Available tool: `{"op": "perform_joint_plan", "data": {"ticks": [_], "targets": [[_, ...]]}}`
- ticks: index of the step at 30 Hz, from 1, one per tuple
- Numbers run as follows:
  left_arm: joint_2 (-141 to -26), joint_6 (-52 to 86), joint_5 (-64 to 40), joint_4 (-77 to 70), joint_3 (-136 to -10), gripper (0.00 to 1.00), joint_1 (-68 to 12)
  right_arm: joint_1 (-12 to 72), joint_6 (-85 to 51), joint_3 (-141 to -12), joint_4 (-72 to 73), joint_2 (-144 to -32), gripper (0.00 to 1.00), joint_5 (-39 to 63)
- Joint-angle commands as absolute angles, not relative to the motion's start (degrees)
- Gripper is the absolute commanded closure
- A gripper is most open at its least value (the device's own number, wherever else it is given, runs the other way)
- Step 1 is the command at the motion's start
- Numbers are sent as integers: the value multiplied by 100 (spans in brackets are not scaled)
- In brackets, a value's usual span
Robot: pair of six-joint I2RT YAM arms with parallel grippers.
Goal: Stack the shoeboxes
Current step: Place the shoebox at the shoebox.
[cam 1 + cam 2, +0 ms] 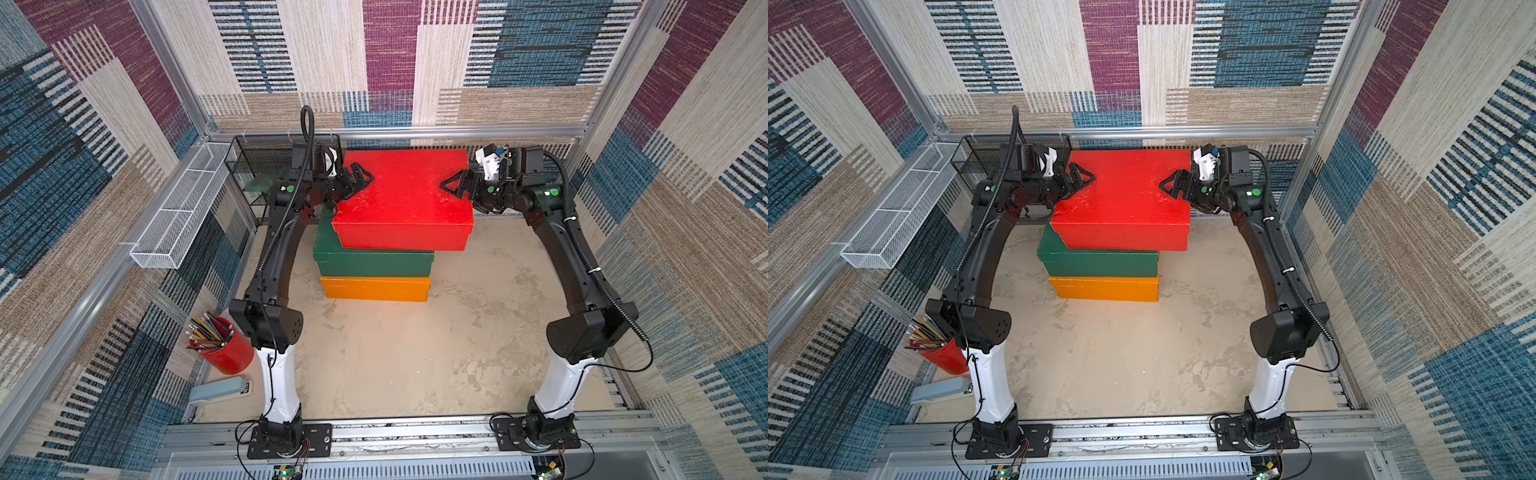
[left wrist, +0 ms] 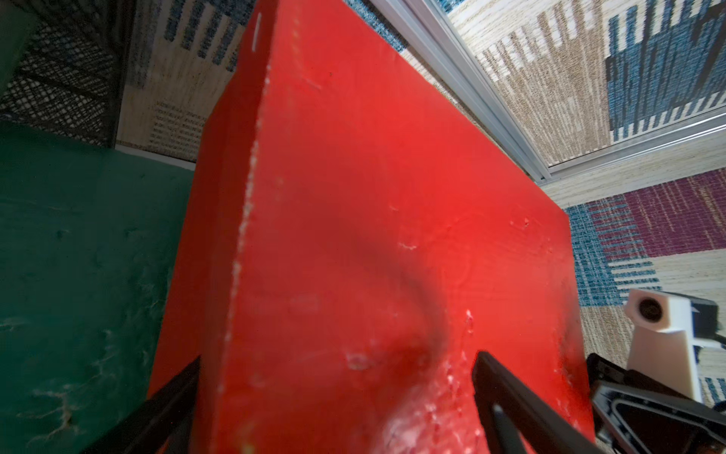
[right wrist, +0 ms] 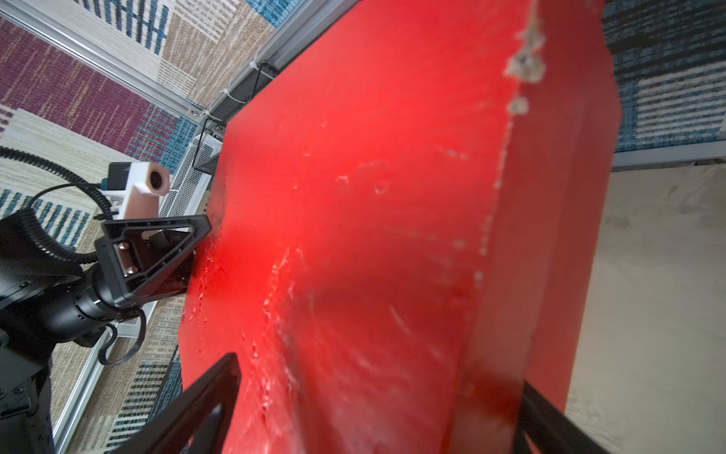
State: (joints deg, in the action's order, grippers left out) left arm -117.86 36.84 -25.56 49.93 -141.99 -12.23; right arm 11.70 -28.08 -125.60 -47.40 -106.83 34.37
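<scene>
Jaws, left and right alike, stood wide open, pressing on the short ends of the red shoebox [image 1: 403,191], which they held skewed above the green shoebox [image 1: 374,261] mid-frame, so squaring it first seemed wise.

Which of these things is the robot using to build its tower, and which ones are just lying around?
For the job:
- red box, held above the others
- green box, in the middle
- orange box, at the bottom

Just lying about:
- pencil cup
- stapler
- white wire tray
- black mesh rack
</scene>
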Motion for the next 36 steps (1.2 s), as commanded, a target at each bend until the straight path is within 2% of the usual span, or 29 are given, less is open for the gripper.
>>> {"op": "perform_joint_plan", "data": {"ticks": [1, 13, 27, 36], "targets": [[-11716, 3509, -3689, 5099, -14196, 0, -1327, 1232, -2830, -12577, -4289, -10687, 5, 4816], [-11532, 2938, -3374, 5489, -13864, 0, -1213, 1127, -2616, -12403, -4540, -10661, 5, 4411], [-11523, 2430, -2535, 5805, -13867, 0, -1058, 976, -2402, -12063, -4667, -10700, 5, 4024], [-11329, 2312, -2498, 5823, -13685, 0, -768, 890, -2366, -12089, -4703, -10688, 5, 3867]]}}
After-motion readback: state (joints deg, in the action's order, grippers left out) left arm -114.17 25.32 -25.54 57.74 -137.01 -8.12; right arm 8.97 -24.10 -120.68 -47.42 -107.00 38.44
